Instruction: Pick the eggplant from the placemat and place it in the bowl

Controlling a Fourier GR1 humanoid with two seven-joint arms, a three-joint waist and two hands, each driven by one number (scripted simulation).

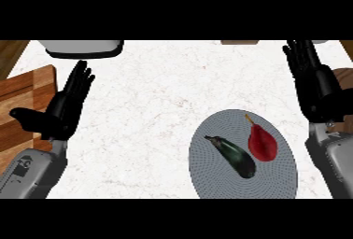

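A dark eggplant lies on a round grey placemat at the lower right of the counter, with a red pear beside it on its right. A grey-white boxy appliance with a black base stands at the counter's far left edge, partly cut off by the view. My left hand rests open at the left, fingers pointing up towards the appliance. At the right edge my right hand also rests open, above and to the right of the placemat. Neither hand touches anything.
A wooden board lies along the counter's left edge, partly under my left hand. A brown object shows at the far edge, mostly cut off. White marble counter spreads between the hands.
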